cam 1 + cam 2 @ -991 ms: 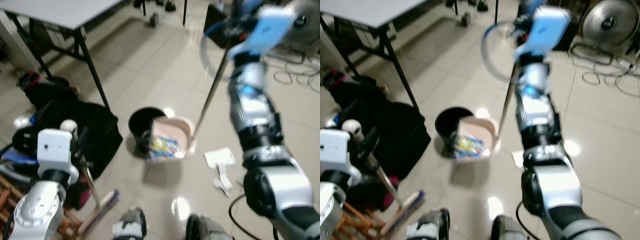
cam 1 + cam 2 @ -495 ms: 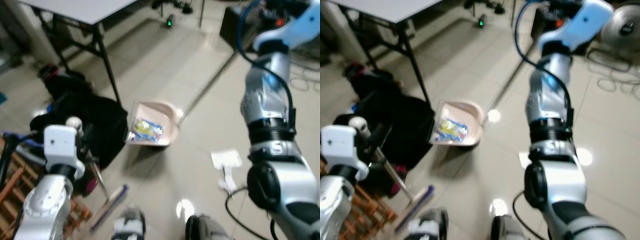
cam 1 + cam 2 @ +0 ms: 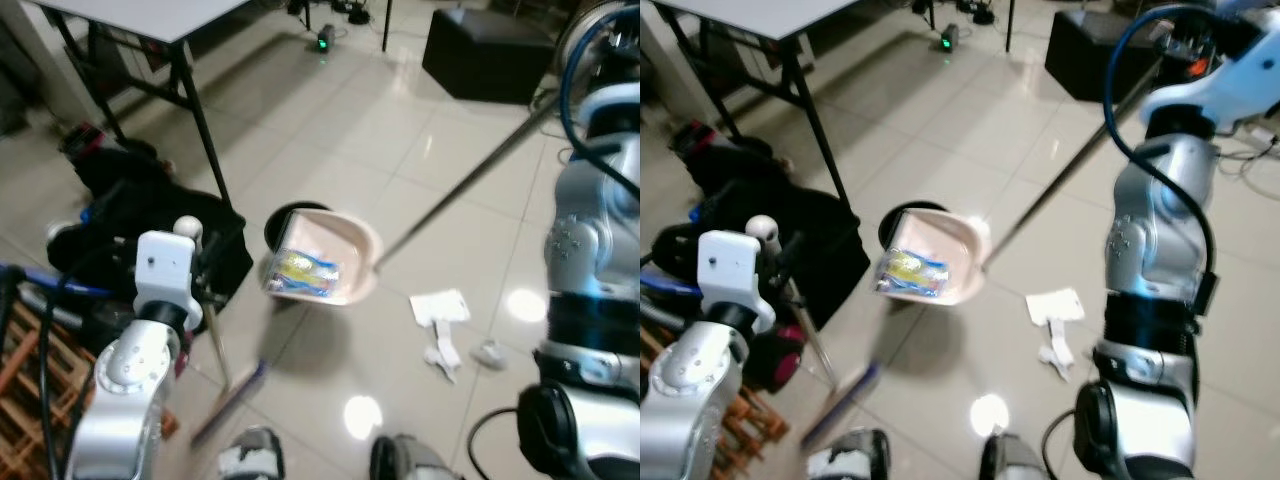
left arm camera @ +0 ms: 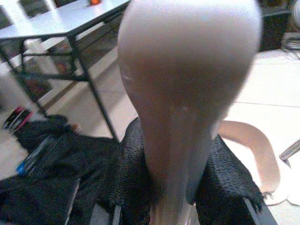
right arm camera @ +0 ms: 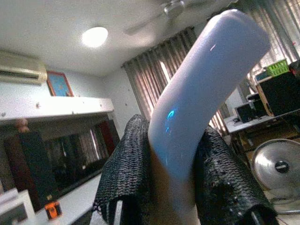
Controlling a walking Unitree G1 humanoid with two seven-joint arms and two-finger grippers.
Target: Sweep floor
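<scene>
Wrapper (image 3: pixel 305 272) lies in dustpan (image 3: pixel 345 245); papers (image 3: pixel 440 308) on floor to its right.

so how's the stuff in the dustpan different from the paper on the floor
The wrapper in the pink dustpan is yellow and blue with a shiny look; the paper scraps are plain white. The wrapper is already collected, held up over the black bin; the paper scraps lie loose on the tiles, to the robot's right of the dustpan. The wrapper is one piece; the paper scraps are several. Both look like litter to clear.

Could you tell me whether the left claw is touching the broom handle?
Touching. The left wrist view shows the two black fingers pressed against both sides of the pale broom handle, with no gap.
</scene>
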